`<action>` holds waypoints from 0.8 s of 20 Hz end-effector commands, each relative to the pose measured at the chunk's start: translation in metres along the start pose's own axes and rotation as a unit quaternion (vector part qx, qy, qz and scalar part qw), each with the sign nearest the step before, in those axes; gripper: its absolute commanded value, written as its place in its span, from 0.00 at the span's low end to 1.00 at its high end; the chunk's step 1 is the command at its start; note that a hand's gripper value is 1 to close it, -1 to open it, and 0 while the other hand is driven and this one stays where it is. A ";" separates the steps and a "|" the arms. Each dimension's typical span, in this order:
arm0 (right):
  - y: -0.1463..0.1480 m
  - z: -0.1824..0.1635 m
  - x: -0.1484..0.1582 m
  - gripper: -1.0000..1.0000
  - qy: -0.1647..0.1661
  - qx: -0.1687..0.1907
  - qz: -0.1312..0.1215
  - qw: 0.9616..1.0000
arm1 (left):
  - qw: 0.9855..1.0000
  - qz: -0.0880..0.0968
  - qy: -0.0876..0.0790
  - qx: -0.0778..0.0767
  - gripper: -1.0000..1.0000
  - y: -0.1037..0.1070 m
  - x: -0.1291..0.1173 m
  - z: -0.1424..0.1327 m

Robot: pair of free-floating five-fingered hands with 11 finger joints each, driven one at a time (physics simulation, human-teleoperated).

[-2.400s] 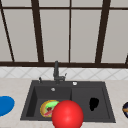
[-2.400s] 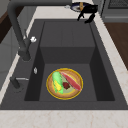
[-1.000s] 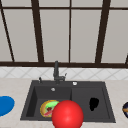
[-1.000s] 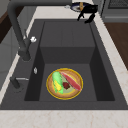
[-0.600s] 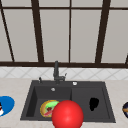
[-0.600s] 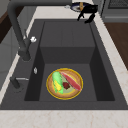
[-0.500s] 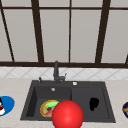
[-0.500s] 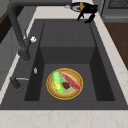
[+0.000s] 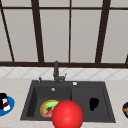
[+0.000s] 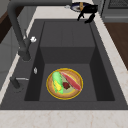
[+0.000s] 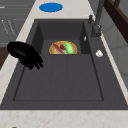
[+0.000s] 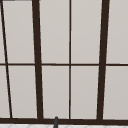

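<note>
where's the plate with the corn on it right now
The plate lies on the floor of the sink's deep left basin, seen from the front, near the faucet. The right hand hangs over the shallow right half.

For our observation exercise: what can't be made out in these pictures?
Plate of food: front view, its right part behind the red ball.
Dark dish: front view, cut by right edge; left side view, partly behind the right hand.
Left hand: front view, cut by left edge, over the blue plate.

A kitchen: dark sink (image 9: 107, 105), faucet (image 9: 56, 71), window (image 12: 70, 62) behind.
</note>
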 end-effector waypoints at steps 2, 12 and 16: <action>0.000 0.000 0.000 0.50 0.000 0.000 0.000 1.000 | 1.000 -0.002 0.025 0.006 1.00 0.009 -0.019 -0.015; 0.000 0.000 0.000 0.50 0.000 0.000 0.000 1.000 | 0.999 -0.005 0.031 -0.016 1.00 0.013 -0.060 0.007; 0.000 0.000 0.000 0.50 0.000 0.000 0.000 1.000 | 0.999 -0.005 0.025 -0.030 1.00 0.001 -0.073 0.032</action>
